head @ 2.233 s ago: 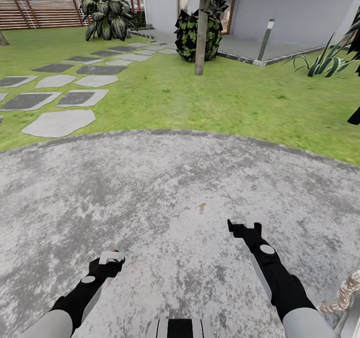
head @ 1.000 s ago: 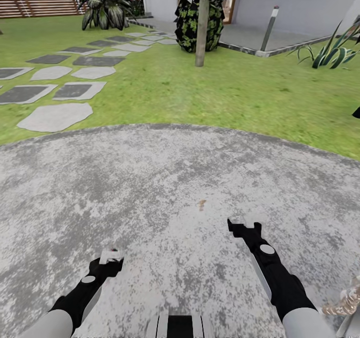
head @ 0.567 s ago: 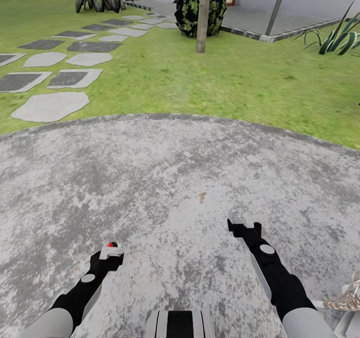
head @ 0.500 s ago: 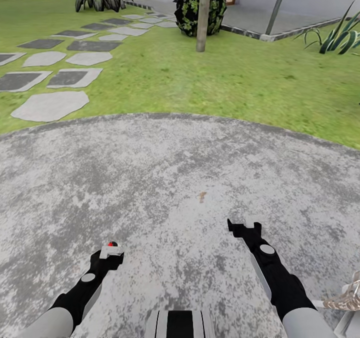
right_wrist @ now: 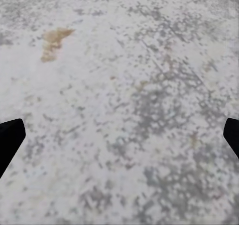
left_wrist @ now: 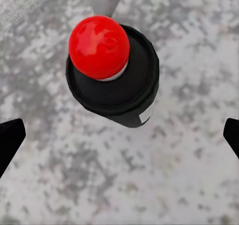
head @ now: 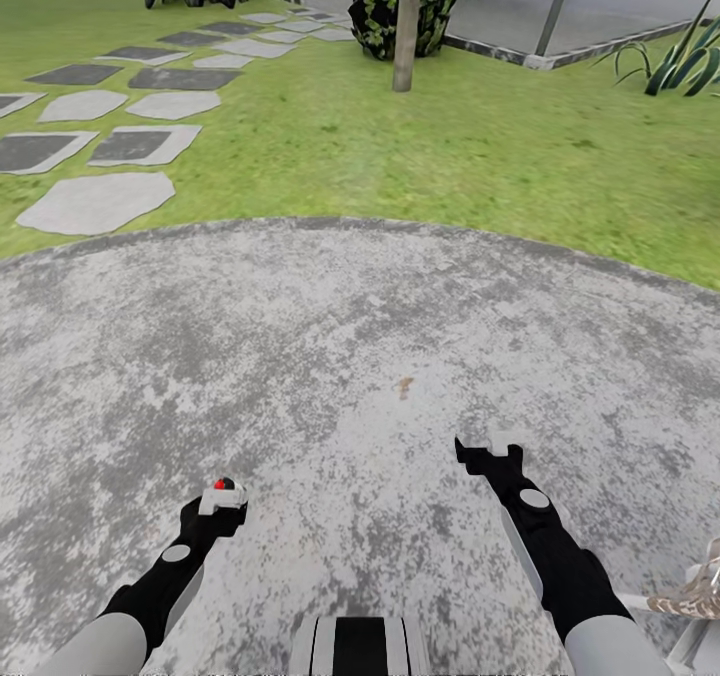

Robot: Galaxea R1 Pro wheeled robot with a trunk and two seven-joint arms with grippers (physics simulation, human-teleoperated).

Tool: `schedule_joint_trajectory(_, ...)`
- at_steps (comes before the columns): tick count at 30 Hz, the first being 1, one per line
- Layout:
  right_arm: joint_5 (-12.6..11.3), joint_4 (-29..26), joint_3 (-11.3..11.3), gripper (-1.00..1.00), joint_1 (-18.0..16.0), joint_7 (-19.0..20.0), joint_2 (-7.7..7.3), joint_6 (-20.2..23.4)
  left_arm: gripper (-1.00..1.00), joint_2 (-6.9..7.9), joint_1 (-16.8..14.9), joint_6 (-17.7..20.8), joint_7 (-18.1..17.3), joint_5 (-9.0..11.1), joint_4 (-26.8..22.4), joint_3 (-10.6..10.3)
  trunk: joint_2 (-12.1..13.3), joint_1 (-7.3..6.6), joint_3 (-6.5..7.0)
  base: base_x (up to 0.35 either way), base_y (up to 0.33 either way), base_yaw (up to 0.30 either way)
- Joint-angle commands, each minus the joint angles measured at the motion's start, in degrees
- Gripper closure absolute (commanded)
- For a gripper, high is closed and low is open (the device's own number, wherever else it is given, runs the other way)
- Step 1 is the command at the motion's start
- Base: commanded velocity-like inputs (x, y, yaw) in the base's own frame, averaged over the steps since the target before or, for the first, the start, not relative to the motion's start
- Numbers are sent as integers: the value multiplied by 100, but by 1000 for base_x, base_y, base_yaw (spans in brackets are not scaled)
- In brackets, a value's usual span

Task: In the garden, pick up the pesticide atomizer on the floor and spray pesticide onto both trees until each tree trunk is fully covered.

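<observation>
The pesticide atomizer is a black canister with a round red top, standing on the grey stone floor. My left gripper hangs over it, open, its dark fingertips wide apart and off the canister. In the head view the red top peeks out just beyond the left gripper. My right gripper is open over bare paving, as the right wrist view also shows. A straight grey-brown tree trunk rises from the grass far ahead.
I stand on a round grey stone patio edged by lawn. Stepping stones lead off at the left. A dark leafy shrub stands behind the trunk, a post by the paved terrace. A woven tan object sits at my lower right.
The head camera has tilted down, so lawn, stones and trunk sit higher in the picture. The atomizer's red top now shows clearly ahead of the left gripper. Both arms have hardly moved.
</observation>
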Motion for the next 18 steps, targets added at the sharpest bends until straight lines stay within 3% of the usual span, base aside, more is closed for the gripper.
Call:
schedule_joint_trajectory(1,13,-10,1,-100,0,-2,2,34,-100,-1,-6,-21,19,-48,4,11,-1,-1,-13,0,0,0)
schedule_joint_trajectory(7,13,-10,1,-100,-1,-2,1,34,-100,-1,-14,-24,21,-39,3,11,-1,-1,-60,0,0,0)
schedule_joint_trajectory(12,13,-10,1,-100,-1,-2,0,34,-100,-1,-15,-26,29,-30,-45,29,-8,12,-183,0,0,0)
schedule_joint_trajectory(18,13,-6,1,-100,1,-2,7,34,-100,0,-13,-83,38,-28,-175,58,-8,12,-202,0,0,0)
